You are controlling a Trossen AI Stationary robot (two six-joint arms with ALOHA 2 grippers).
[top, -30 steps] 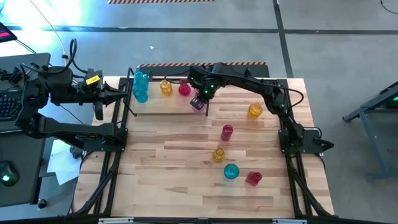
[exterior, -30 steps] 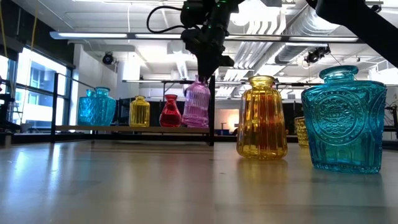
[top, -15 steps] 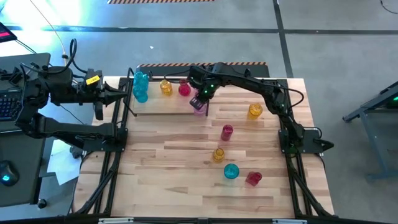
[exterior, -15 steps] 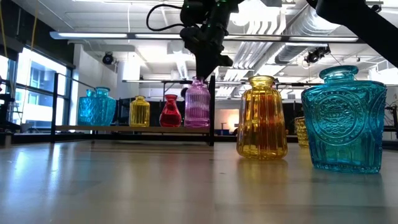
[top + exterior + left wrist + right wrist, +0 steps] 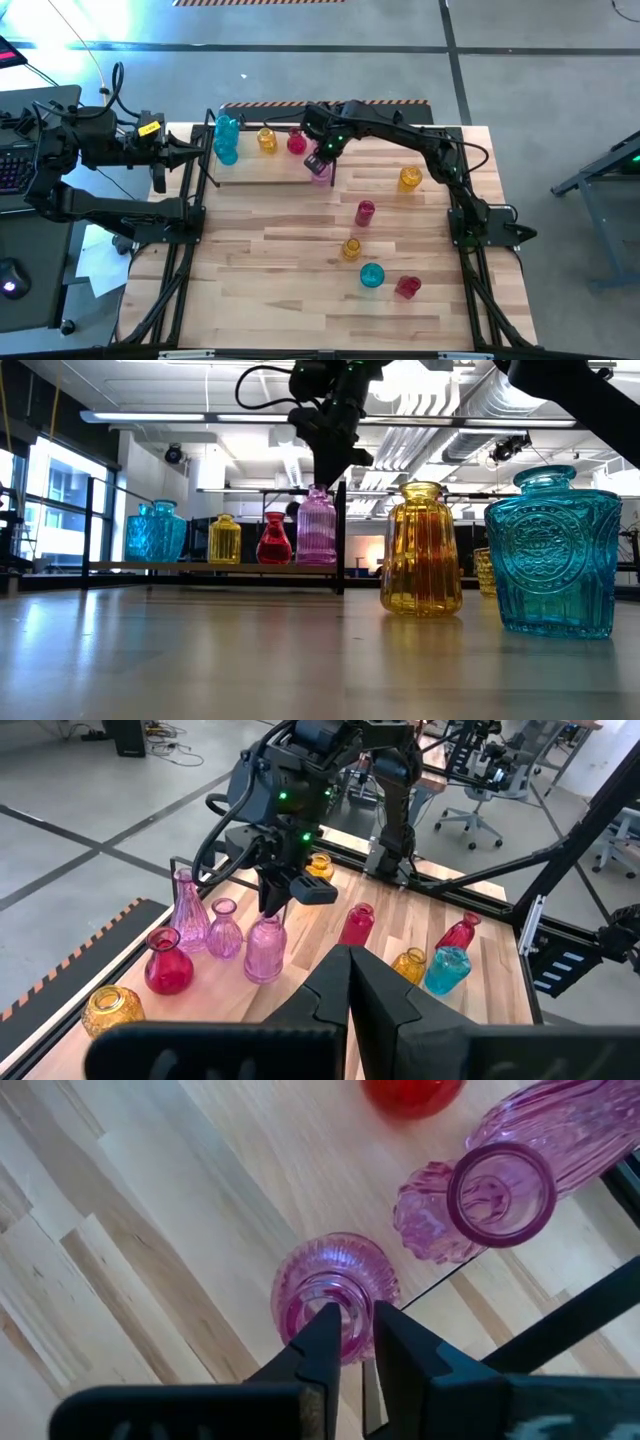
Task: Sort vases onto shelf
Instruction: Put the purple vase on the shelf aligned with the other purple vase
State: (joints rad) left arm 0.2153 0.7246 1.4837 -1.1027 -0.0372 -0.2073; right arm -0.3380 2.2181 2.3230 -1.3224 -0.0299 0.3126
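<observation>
The shelf's wooden plank (image 5: 262, 172) lies at the table's far edge under thin black rods. On it stand a cyan vase (image 5: 227, 138), a yellow vase (image 5: 266, 140), a red vase (image 5: 296, 142) and two more pink vases (image 5: 187, 910). My right gripper (image 5: 355, 1320) is over the shelf's right end, part open at a ribbed pink vase (image 5: 317, 530) that stands upright on the plank. Several more vases are on the tabletop. My left gripper (image 5: 350, 985) waits shut at the table's left edge, touching nothing. My right gripper has just let go of the pink vase at the rim of its mouth (image 5: 372, 1302), coming from above and pointing down. One finger (image 5: 318, 1335) is inside the mouth and the other (image 5: 395, 1342) outside the neck. The vase is upright, its base on the shelf's plank.
On the tabletop stand a yellow vase (image 5: 410, 179), a magenta vase (image 5: 365, 212), an amber vase (image 5: 351, 248), a cyan vase (image 5: 371, 276) and a red vase (image 5: 407, 287). A black shelf rod (image 5: 340, 535) stands right beside the pink vase at my right gripper. Black frame posts border the table's left and right edges.
The pink vase at my right gripper hung tilted a second ago; it has come upright and now stands on the shelf's plank beside the red vase. The right gripper shifted only slightly and opened a little at the rim.
</observation>
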